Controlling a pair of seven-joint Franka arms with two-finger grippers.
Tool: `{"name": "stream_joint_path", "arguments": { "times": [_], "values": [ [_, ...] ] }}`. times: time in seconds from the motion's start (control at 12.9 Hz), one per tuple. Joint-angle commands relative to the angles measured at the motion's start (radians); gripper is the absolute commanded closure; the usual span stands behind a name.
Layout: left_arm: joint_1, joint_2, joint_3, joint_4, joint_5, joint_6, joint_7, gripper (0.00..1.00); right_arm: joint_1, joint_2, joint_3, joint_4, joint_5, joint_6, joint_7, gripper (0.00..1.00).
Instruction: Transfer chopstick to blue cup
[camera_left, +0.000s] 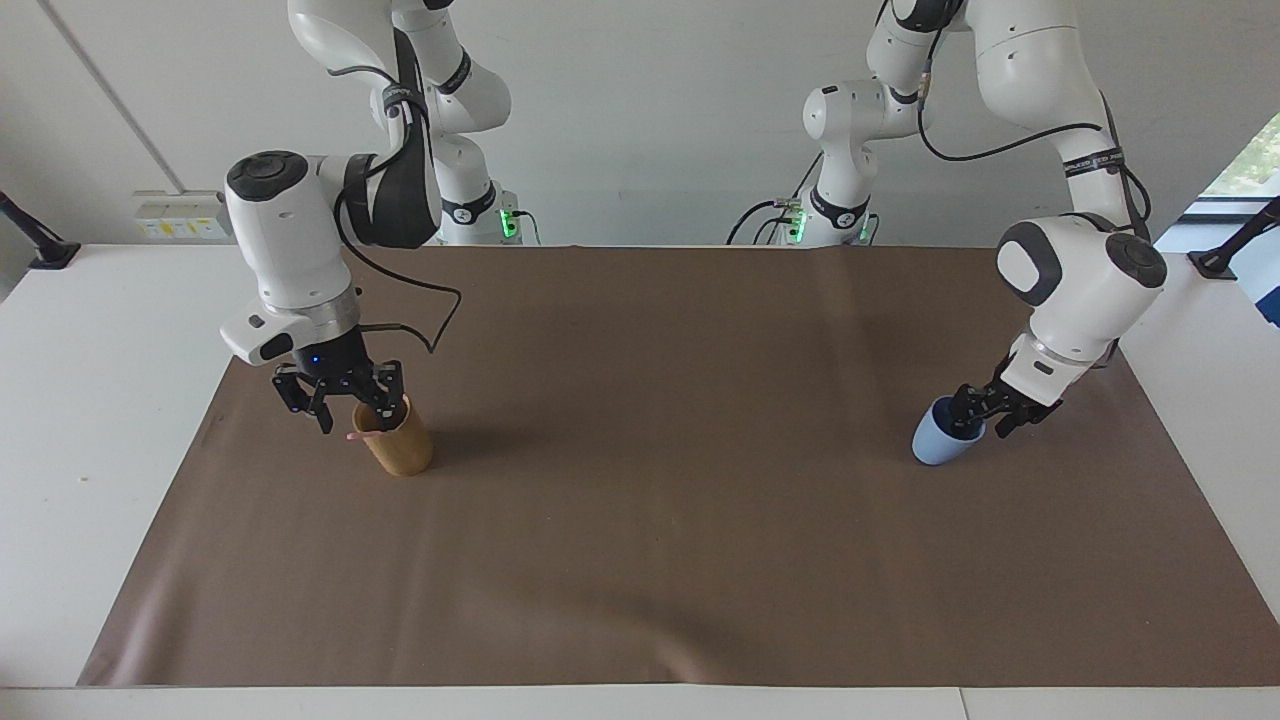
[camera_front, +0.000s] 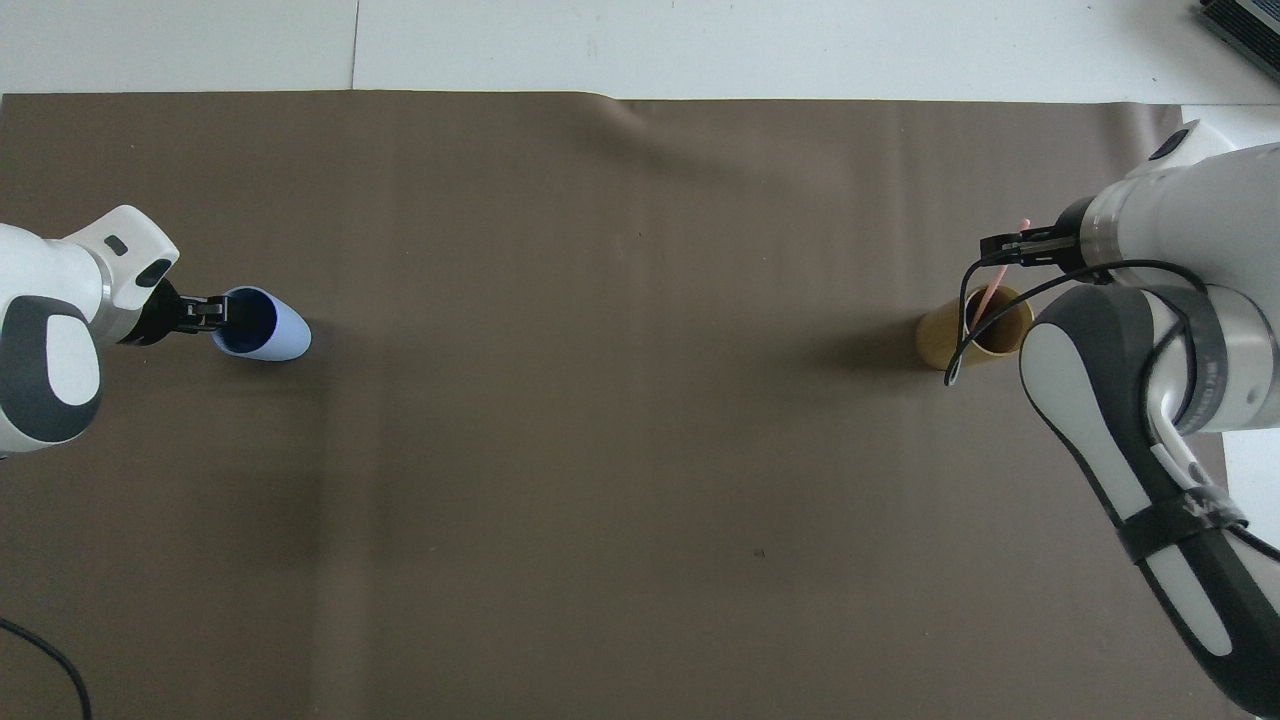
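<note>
The pale pink chopstick (camera_left: 352, 437) stands in the tan bamboo-coloured cup (camera_left: 405, 450) at the right arm's end of the table, leaning toward that end; it also shows in the overhead view (camera_front: 992, 294). My right gripper (camera_left: 355, 415) is open above that cup's rim, with the chopstick's top between its fingers. The light blue cup (camera_left: 935, 445) stands upright at the left arm's end. My left gripper (camera_left: 983, 420) is down at its rim, on the edge toward the left arm's end of the table.
A brown mat (camera_left: 640, 520) covers most of the white table. The right gripper's black cable (camera_front: 960, 340) hangs beside the tan cup (camera_front: 940, 340). The two cups are far apart, the blue cup (camera_front: 285, 335) near one mat end, the tan one near the other.
</note>
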Motion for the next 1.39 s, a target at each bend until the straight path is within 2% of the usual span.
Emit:
{"name": "stream_joint_path", "arguments": {
  "times": [0.0, 0.08, 0.15, 0.31, 0.39, 0.46, 0.62, 0.93, 1.32],
  "values": [
    [0.002, -0.011, -0.001, -0.024, -0.019, 0.024, 0.015, 0.96, -0.011, 0.002, 0.008, -0.01, -0.003, 0.024, -0.024, 0.43],
    [0.002, -0.013, -0.001, -0.024, -0.019, 0.018, 0.015, 1.0, -0.011, 0.002, 0.008, -0.01, -0.003, 0.025, -0.024, 0.49],
    [0.001, -0.013, -0.001, -0.023, -0.019, 0.015, 0.016, 1.0, -0.011, 0.004, 0.008, -0.01, -0.003, 0.025, -0.024, 0.6],
    [-0.019, -0.019, -0.002, -0.015, -0.019, 0.002, 0.011, 1.0, -0.011, 0.004, 0.007, -0.01, -0.003, 0.025, -0.027, 0.67],
    [-0.025, -0.037, -0.004, -0.014, -0.019, -0.01, 0.004, 1.0, -0.01, 0.002, 0.008, -0.01, -0.003, 0.024, -0.038, 0.75],
    [-0.048, -0.057, -0.004, -0.014, -0.019, -0.03, -0.002, 1.0, -0.01, 0.004, 0.008, -0.009, -0.003, 0.022, -0.041, 0.77],
    [-0.122, -0.096, -0.002, -0.014, -0.016, -0.067, -0.074, 1.0, -0.011, 0.004, 0.007, -0.006, -0.003, 0.018, -0.051, 0.85],
    [-0.344, -0.094, -0.001, -0.014, -0.004, -0.05, -0.396, 1.0, -0.011, 0.002, 0.007, 0.005, -0.005, 0.015, -0.068, 1.0],
    [-0.553, -0.073, -0.002, -0.002, 0.059, 0.004, -0.714, 1.0, -0.008, -0.036, 0.008, 0.011, -0.003, -0.007, -0.068, 1.0]
  ]
}}
